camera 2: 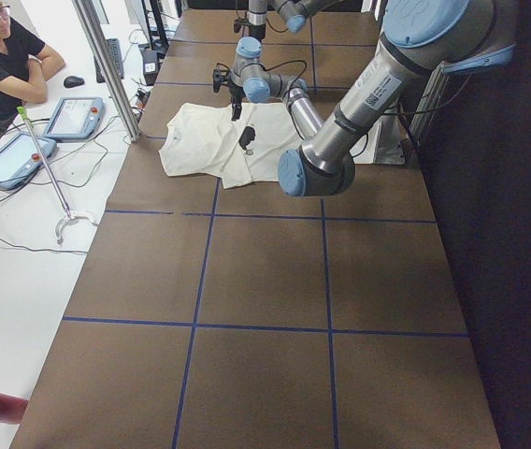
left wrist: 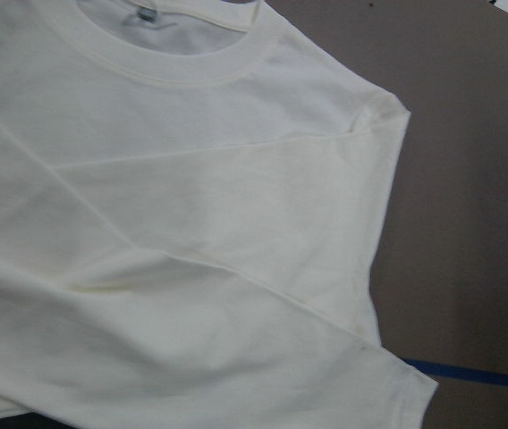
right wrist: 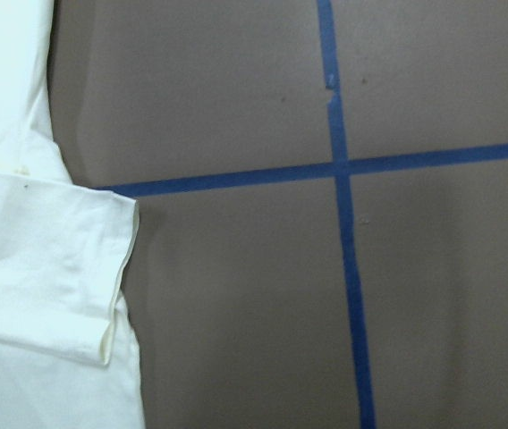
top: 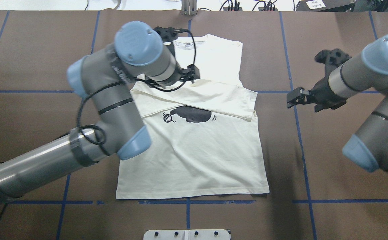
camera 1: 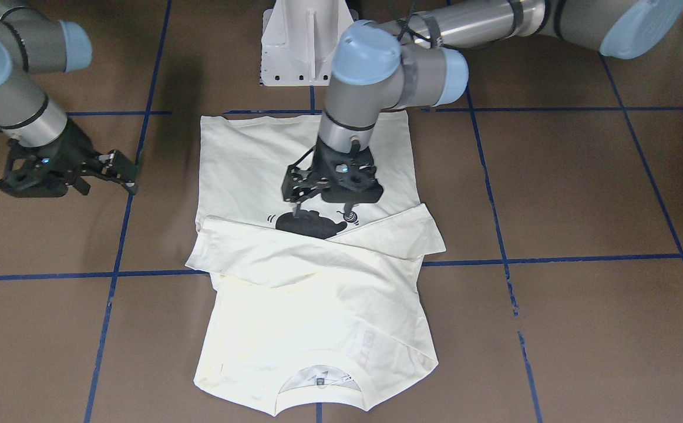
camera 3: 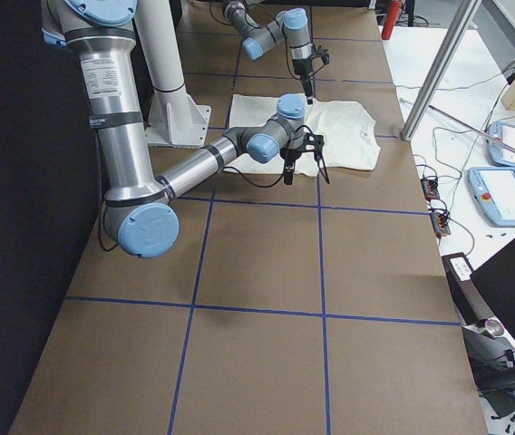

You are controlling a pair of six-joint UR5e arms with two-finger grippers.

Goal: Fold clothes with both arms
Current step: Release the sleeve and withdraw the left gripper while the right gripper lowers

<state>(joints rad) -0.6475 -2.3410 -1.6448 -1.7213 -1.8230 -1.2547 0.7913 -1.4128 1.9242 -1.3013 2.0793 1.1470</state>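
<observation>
Overhead exterior: table (top: 330,140) is carrying the cream shirt (top: 194,156), sleeves crossing over the cat print, probably for narrowing it. Left gripper (camera 1: 325,210) is hovering over the print, fingers spread, holding nothing. Right gripper (top: 295,97) is moving above the table off to the side of the shirt, looking open and empty.
</observation>
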